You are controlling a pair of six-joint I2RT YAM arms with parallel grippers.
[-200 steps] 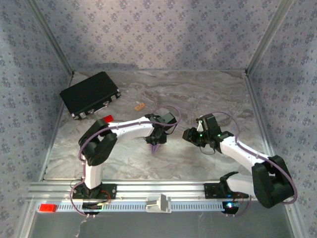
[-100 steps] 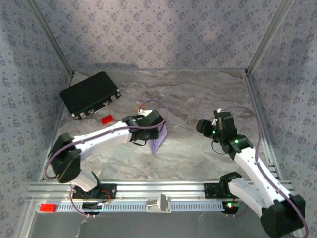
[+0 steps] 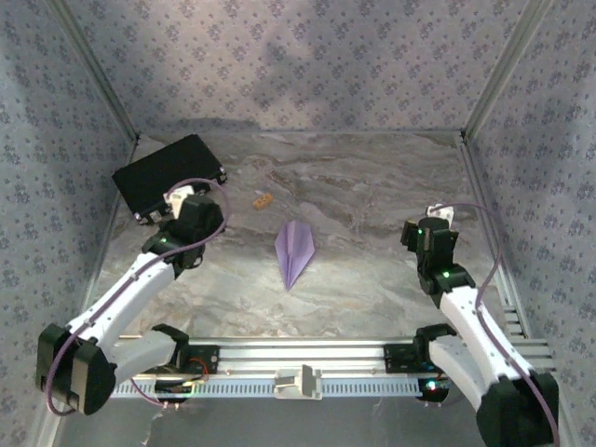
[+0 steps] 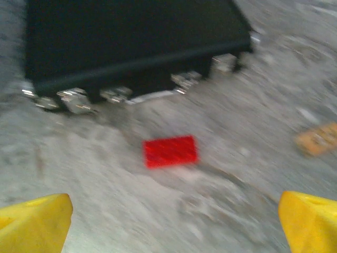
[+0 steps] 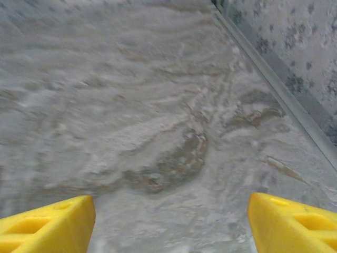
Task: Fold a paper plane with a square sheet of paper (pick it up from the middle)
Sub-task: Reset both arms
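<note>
the paper plane [image 3: 295, 251] lies flat on the marbled table [image 3: 391, 177], in the middle between the two arms, its nose toward the near rail and nothing touching it. the left gripper [image 4: 172, 224] is spread wide with nothing between its yellow fingers, over the small red block [image 4: 170, 151] near the black case [image 4: 131, 42], with the tan block [image 4: 318, 139] off to one side. the right gripper [image 5: 168, 224] is likewise spread and empty over bare table by the right wall. the fold looks done, so the risks i see are of undoing it. thin paper with nothing pressing on it may let its creases relax and its wings lift. a light dart lying loose would also skid or flip if an arm or its trailing cable swept low across the centre. on the left, any drop would likely catch the red block or nudge the case latches. that wrist view is blurred, so i cannot tell how high the fingers hang.
</note>
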